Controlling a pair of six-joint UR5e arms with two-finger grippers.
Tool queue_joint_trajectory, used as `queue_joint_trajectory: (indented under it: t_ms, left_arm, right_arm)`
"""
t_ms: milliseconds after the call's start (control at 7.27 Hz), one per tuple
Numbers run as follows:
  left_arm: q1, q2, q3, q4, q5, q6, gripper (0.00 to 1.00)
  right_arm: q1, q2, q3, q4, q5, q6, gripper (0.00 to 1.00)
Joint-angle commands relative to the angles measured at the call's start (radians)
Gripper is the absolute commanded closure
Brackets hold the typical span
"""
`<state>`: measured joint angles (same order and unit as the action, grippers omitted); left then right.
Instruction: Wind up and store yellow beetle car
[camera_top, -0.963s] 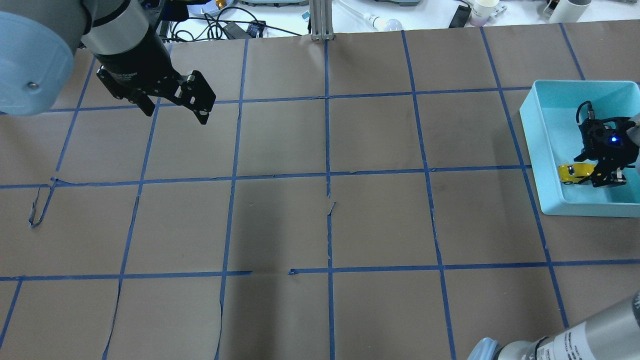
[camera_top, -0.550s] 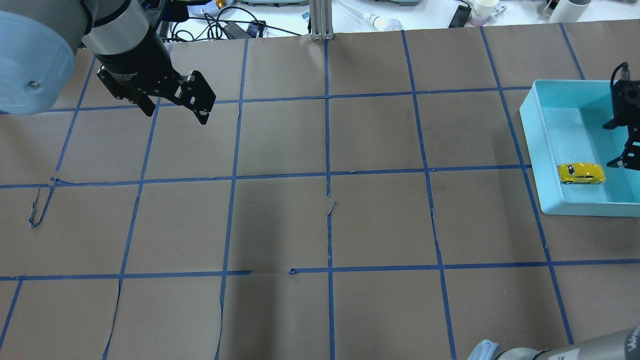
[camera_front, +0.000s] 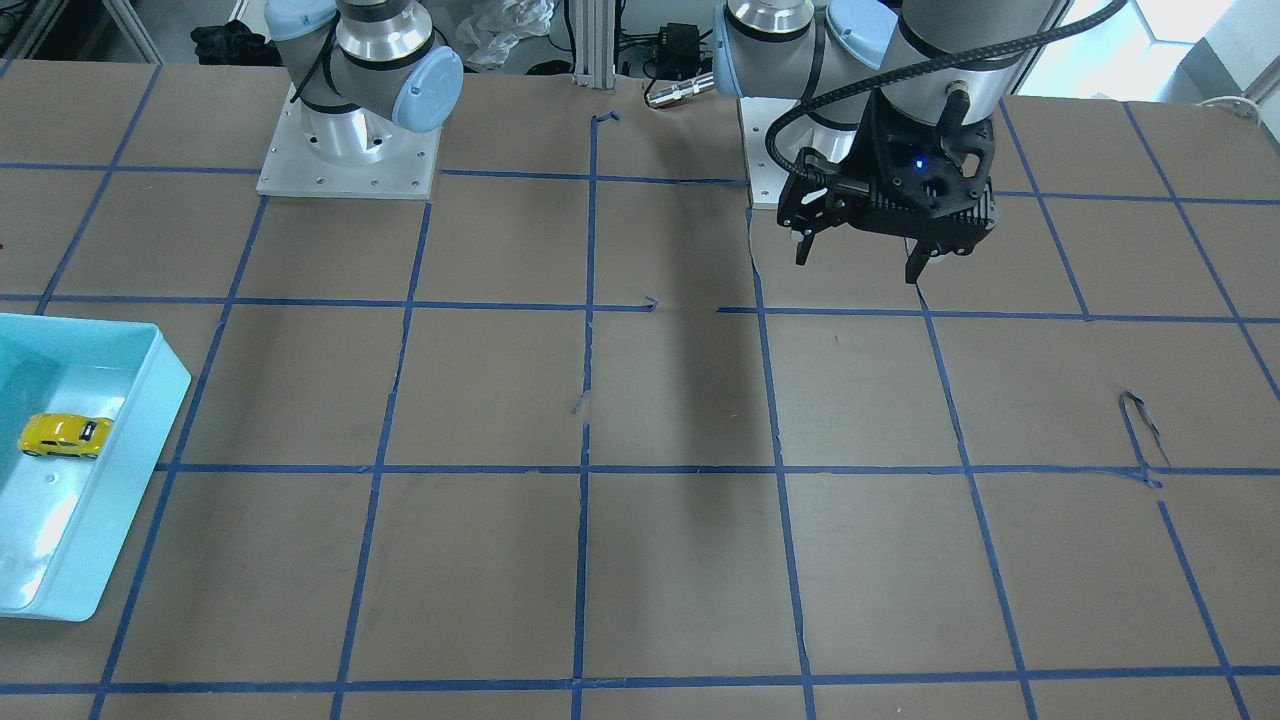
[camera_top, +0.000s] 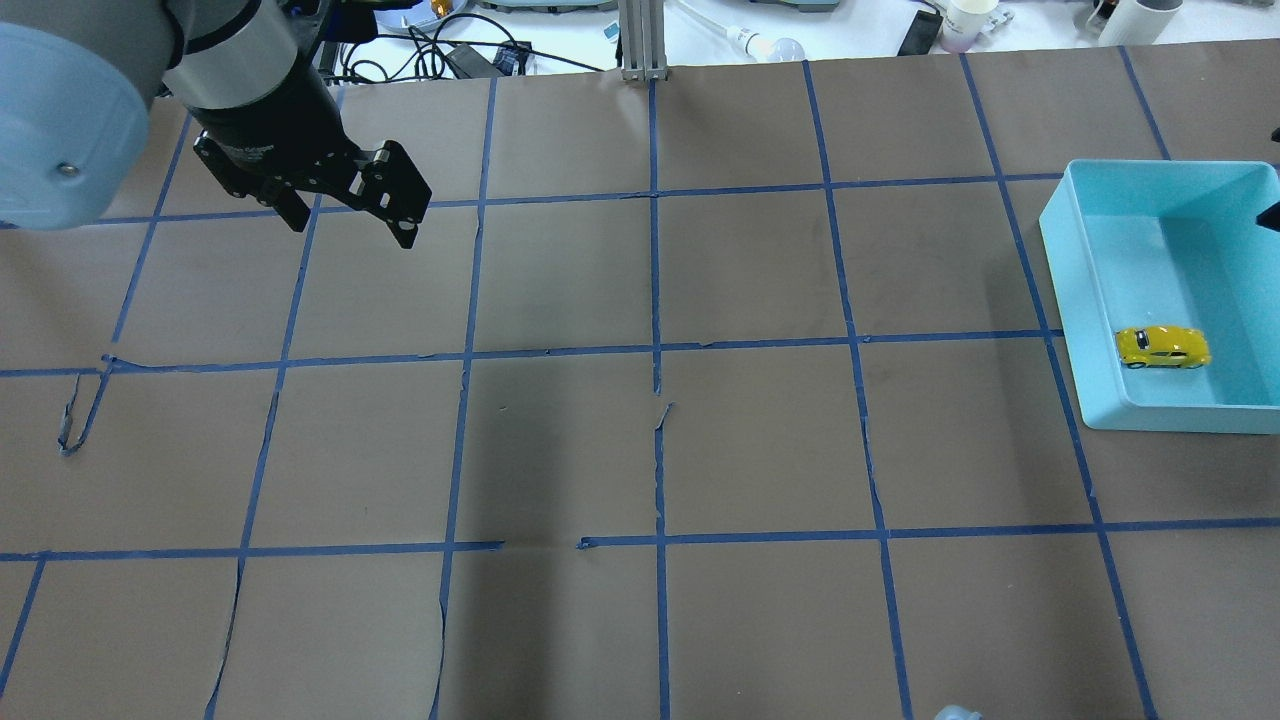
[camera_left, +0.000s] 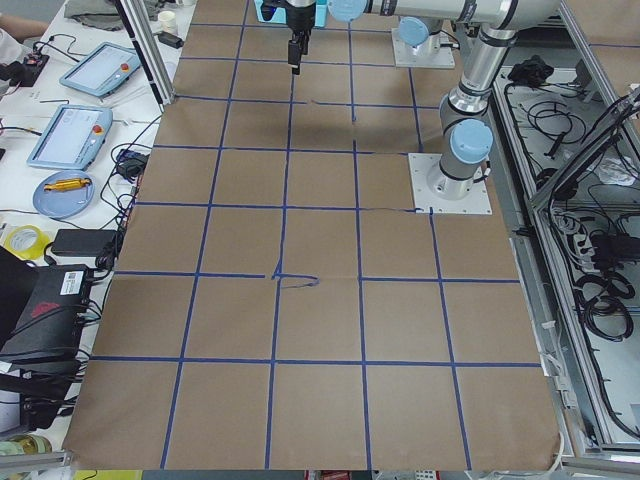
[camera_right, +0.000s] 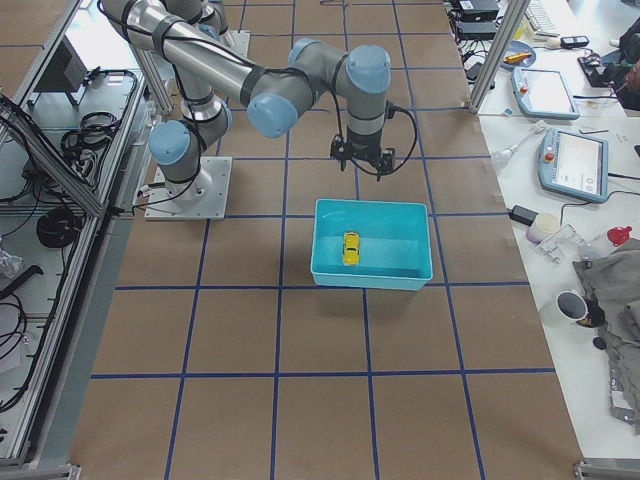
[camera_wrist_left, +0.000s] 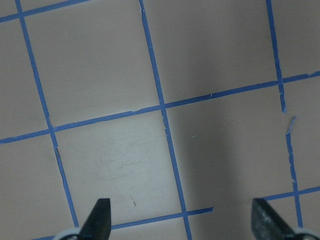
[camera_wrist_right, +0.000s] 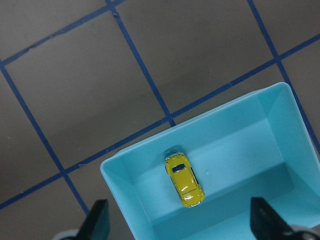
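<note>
The yellow beetle car (camera_top: 1162, 347) lies on its wheels in a light blue bin (camera_top: 1180, 418) at the table's right edge. It also shows in the front view (camera_front: 65, 435), the right side view (camera_right: 351, 248) and the right wrist view (camera_wrist_right: 184, 180). My right gripper (camera_wrist_right: 180, 217) is open and empty, raised well above the bin (camera_wrist_right: 240, 150); in the right side view the right gripper (camera_right: 362, 170) hangs clear of the bin (camera_right: 365, 277). My left gripper (camera_top: 352, 232) is open and empty, held high over the far left of the table (camera_front: 856, 268).
Brown paper with a blue tape grid covers the table. Loose tape curls up near the left edge (camera_top: 75, 415). An aluminium post (camera_top: 645, 40), cables and cups stand beyond the far edge. Both robot bases (camera_front: 350, 150) stand on the near side.
My right gripper opened off the car, rose and drew back almost out of the overhead view. The car stays in the bin. The left arm has not moved.
</note>
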<state>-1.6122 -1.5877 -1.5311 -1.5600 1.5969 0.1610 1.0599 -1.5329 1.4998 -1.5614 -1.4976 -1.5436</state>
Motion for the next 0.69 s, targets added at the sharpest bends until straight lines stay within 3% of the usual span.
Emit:
queue_joint_trajectory:
  t_ms: [0,550]
  left_arm:
    - [0.0,0.0,0.0,0.0,0.0,0.0,0.0]
    - [0.0,0.0,-0.001,0.0,0.002,0.002,0.0]
  right_arm:
    - [0.107,-0.016,-0.05,0.087,0.008,0.353,0.0]
    - [0.484,-0.012,-0.05,0.084,-0.024,1.349,0.0]
